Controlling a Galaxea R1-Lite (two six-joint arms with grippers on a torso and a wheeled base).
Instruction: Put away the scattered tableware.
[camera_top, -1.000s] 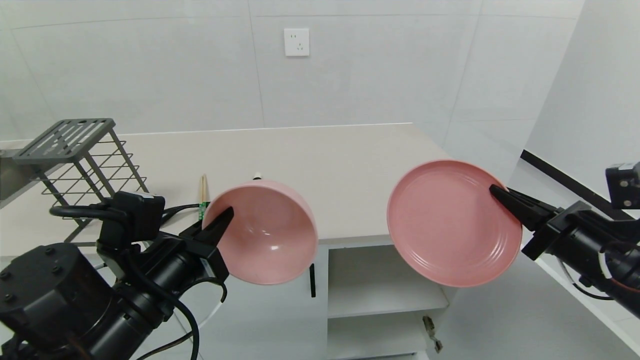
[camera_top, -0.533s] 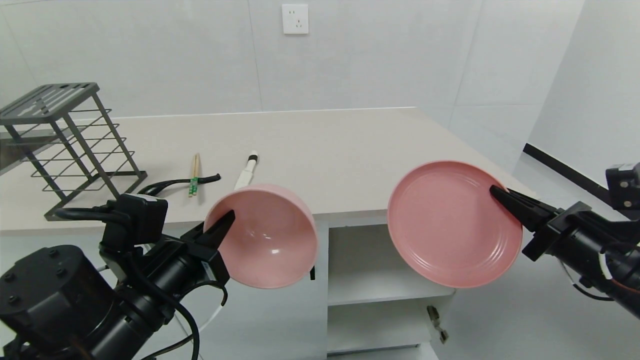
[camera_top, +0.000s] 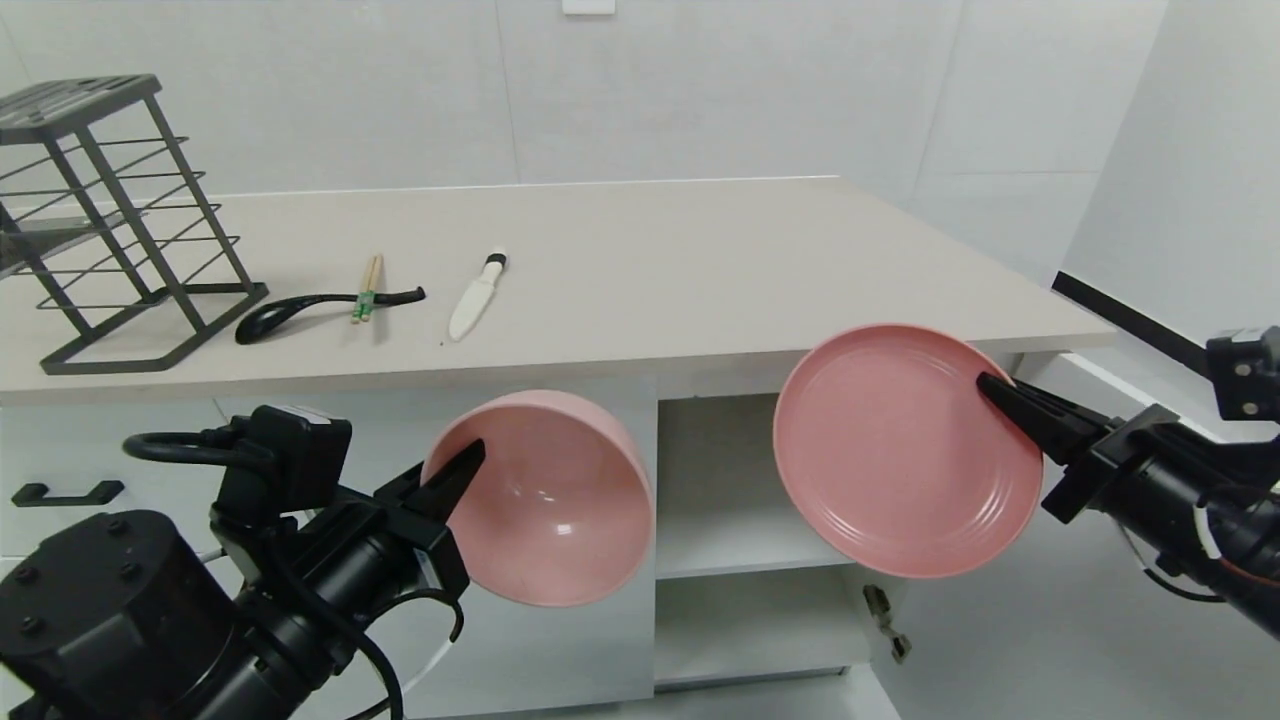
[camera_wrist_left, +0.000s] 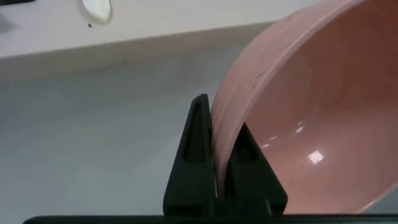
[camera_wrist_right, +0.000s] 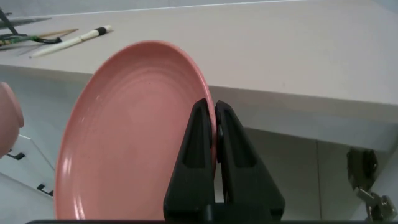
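Bowl (camera_top: 560, 510) clamped by its rim in left hand (camera_top: 472, 460), plate (camera_top: 890, 450) likewise in right hand (camera_top: 988, 384), neither shelved yet; spoon (camera_top: 300, 305), chopsticks (camera_top: 366, 290), knife (camera_top: 476, 298) waiting on bench (camera_top: 720, 260) beyond left hand.

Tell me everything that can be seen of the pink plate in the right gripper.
The pink plate is round and glossy, plastic by its look, with a flat middle and fine concentric ridges near the rim. It is empty. It hangs in the air almost on edge, its upper face toward the head camera, before the open cabinet under the counter. The right gripper pinches its rim, one finger on each face. The pink bowl beside it is apart from it.
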